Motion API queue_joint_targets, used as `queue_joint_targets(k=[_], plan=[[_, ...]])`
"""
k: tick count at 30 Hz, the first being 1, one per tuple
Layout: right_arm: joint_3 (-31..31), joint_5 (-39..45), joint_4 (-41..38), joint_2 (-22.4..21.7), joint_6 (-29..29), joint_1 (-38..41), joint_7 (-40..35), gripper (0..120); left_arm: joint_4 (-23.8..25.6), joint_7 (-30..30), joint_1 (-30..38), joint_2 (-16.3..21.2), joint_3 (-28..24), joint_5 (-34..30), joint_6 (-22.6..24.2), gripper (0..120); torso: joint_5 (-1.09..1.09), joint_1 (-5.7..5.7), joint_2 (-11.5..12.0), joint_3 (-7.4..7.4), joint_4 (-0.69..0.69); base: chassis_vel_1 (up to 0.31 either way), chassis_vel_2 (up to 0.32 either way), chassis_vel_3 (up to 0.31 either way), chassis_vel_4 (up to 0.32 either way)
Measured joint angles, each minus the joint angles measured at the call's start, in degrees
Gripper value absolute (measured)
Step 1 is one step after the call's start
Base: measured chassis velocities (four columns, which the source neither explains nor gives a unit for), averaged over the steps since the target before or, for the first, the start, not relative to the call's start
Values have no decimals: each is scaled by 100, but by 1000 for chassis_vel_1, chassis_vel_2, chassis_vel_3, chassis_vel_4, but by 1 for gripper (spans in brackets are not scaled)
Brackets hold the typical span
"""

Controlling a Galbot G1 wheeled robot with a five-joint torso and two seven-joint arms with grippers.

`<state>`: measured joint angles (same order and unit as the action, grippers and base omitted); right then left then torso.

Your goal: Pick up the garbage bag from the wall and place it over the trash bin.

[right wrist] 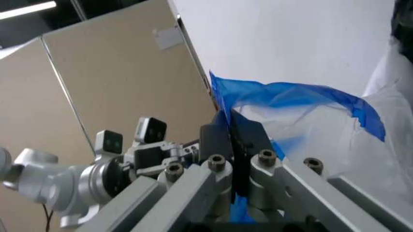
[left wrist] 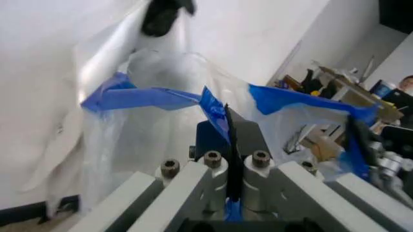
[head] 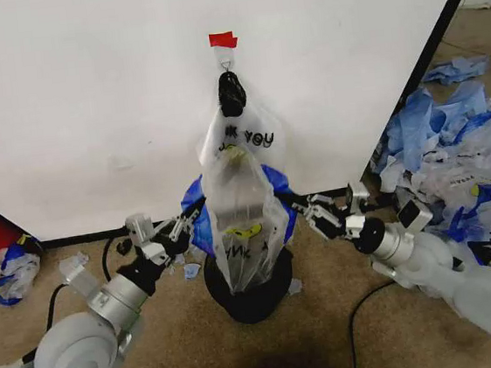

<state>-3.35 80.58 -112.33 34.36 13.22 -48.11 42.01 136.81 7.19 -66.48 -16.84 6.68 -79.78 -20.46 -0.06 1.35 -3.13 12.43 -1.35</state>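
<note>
You have both grippers on the garbage bag (head: 247, 228), one at each blue handle. The left gripper (head: 185, 221) has its jaws pressed together on the left handle (left wrist: 216, 113); in the left wrist view the blue film runs down between them. The right gripper (head: 305, 206) pinches the right handle (right wrist: 226, 104) the same way, jaws closed on the blue plastic.

The bag hangs stretched between them, directly above the trash bin (head: 250, 293), which stands on the carpet just before the wall (head: 87, 95). Its lower end reaches into the bin's mouth. Behind it another white bag (head: 245, 136) with black lettering hangs from the metal hook (head: 226, 62) under the red tape patch (head: 222, 40). A heap of blue-and-white bags (head: 454, 162) lies to your right.
</note>
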Motion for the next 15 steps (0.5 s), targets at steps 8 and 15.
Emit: queue_joint_targets(k=[8,15], plan=[[173,445,-406,-250,-53,154,-204,0,632,702,272,350,339,-300,-40,0,-1,0,0,0,0,0,0,0,0],[365,1100,-893,-422,-134,137,-630,0,676,1383,295,558,718,-700,43,0,-3,0,0,0,0,0,0,0,0]])
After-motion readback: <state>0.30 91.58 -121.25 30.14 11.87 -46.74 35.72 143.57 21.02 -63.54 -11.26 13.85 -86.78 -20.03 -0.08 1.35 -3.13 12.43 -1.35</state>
